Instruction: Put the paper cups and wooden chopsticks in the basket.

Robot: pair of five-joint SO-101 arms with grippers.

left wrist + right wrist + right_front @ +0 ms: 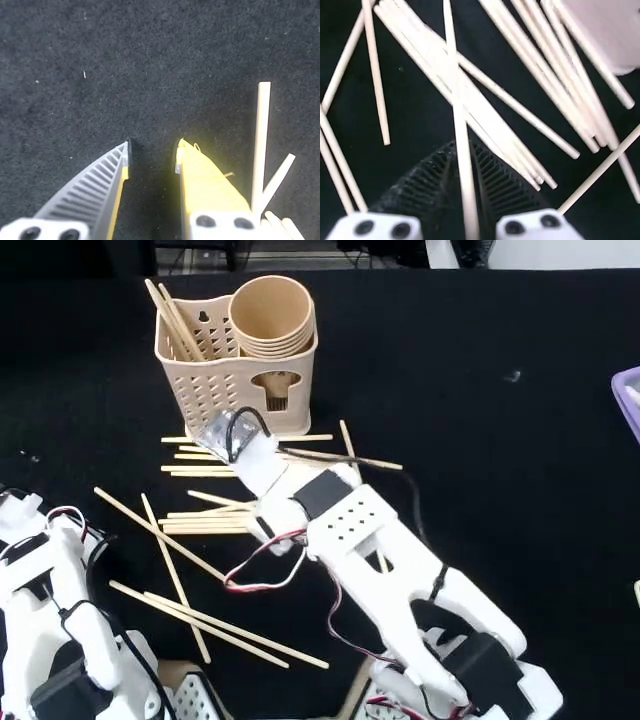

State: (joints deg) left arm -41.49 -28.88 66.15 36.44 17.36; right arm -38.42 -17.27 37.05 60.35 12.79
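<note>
Pinching one chopstick (456, 100), the right fingers (427, 187) have their ribbed black pads clamped on either side of the thin pale stick, low over the scattered pile just in front of the basket (200, 390). Over at the near-left the left fingers (205, 190) gape apart, nothing between them, above bare table (100, 75). Partway there, I'd say: the nested paper cups (272, 315) sit in the perforated beige plastic basket and a few sticks (172, 320) lean in its other compartment, but plenty of slim, straight wooden chopsticks (205, 525) lie criss-crossed on the matte black, cloth-like table.
</note>
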